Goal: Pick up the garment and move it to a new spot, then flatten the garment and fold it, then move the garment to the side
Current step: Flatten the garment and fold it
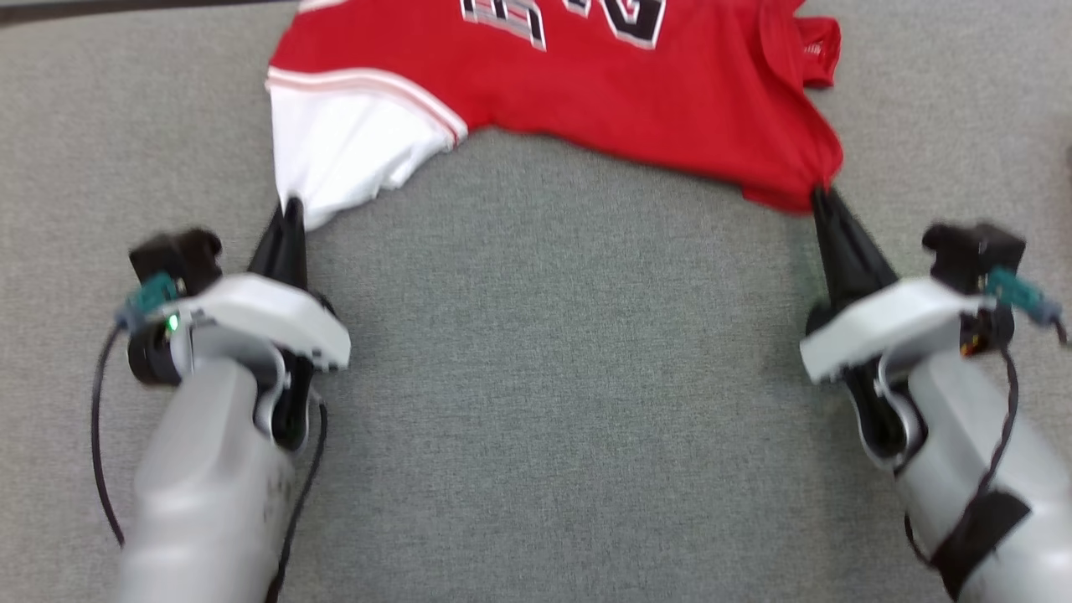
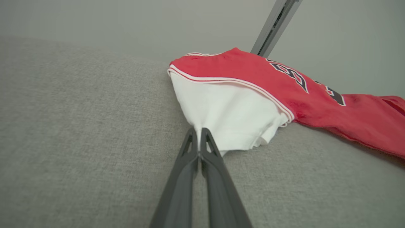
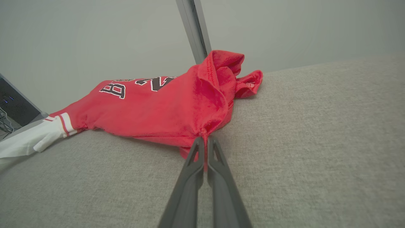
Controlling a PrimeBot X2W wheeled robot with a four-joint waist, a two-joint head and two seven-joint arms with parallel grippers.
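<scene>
head view: the garment [image 1: 586, 92], a red shirt w/ a white part [image 1: 343, 142] and dark lettering [image 1: 569, 17], lies on the grey cloth surface [image 1: 553, 377] at 12 o'clock of the picture, and its top is cut off by the picture edge. the near hem makes an arch, high in the middle and pulled down at both ends.

the left gripper [image 1: 292, 205] is at abt 10 o'clock. its fingers are pressed together and pinch the low corner of the white part, at 7 o'clock of the garment. the left wrist view shows the 2 fingers closed w/ no gap at the tips, white cloth nipped between them, and the cloth drawn into a small peak there.

the right gripper [image 1: 819, 194] is at abt 2 o'clock, also closed tight, and it pinches the red corner at 4 o'clock of the garment. in the right wrist view the red cloth bunches into small folds at the fingertips, and a crumpled part of the garment stands up behind the grip, toward 12 o'clock.

the 2 grippers are well apart, w/ bare grey surface between them. a metal post [image 3: 193, 28] rises behind the garment in front of a pale wall.
</scene>
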